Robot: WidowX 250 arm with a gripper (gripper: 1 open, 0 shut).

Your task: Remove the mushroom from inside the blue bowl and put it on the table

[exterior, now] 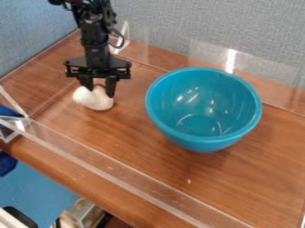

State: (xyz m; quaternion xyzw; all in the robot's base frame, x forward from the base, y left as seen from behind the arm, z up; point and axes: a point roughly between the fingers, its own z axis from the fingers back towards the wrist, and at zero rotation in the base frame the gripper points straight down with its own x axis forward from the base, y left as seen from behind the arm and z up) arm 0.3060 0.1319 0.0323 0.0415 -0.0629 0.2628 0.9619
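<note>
My gripper points straight down over the left part of the table, well left of the blue bowl. Its dark fingers are closed around the mushroom, whose cream-white body shows below and between them, low at the wood. The mushroom's cap is mostly hidden by the fingers. The bowl stands upright and holds nothing.
Low clear acrylic walls run along the table's front, left and back edges. A blue object sits outside the left wall. A blue-grey backdrop rises behind the arm. Bare wood lies between the gripper and the bowl.
</note>
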